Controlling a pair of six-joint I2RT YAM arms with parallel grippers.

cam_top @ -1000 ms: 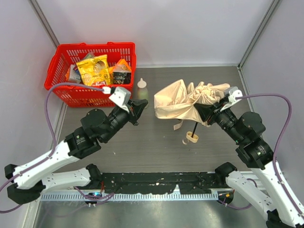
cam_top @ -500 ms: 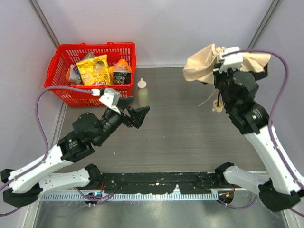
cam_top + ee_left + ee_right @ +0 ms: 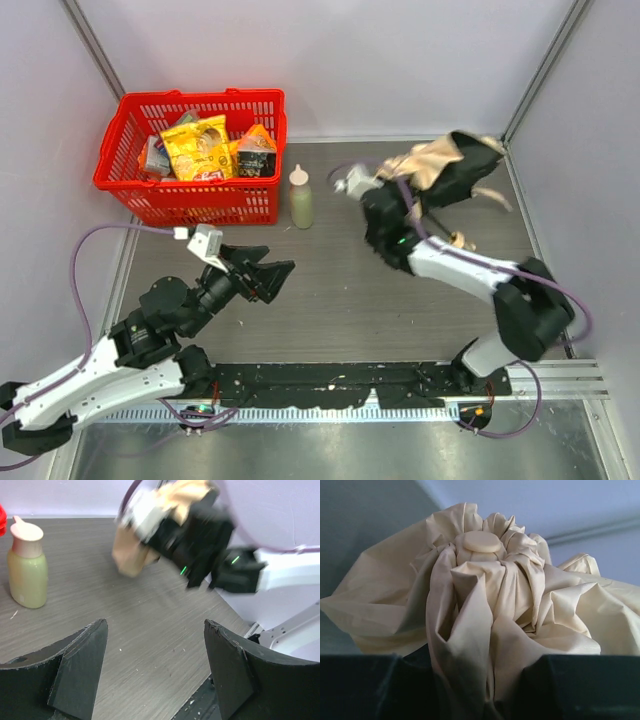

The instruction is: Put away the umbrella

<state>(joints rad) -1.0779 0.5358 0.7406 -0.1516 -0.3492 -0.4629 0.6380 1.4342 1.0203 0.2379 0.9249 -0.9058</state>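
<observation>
The umbrella (image 3: 432,158) is a crumpled beige bundle held above the back right of the table, its pale knob handle (image 3: 460,240) hanging below on a thin black shaft. My right gripper (image 3: 418,188) is shut on the fabric. In the right wrist view the gathered cloth of the umbrella (image 3: 480,580) rises between the dark fingers of the right gripper (image 3: 480,690). My left gripper (image 3: 265,278) hovers high at the near left, open and holding nothing. In the left wrist view, the left gripper (image 3: 157,650) frames bare table, with the blurred umbrella (image 3: 131,560) beyond.
A red basket (image 3: 130,180) with several snack packets stands at the back left. A pale green squeeze bottle (image 3: 300,200) stands upright just right of it and shows as the bottle (image 3: 27,565) in the left wrist view. Grey walls close off the back and sides.
The left gripper opened and drew back toward the near left, away from the bottle. The right arm lowered the umbrella and swung it toward the back right.
</observation>
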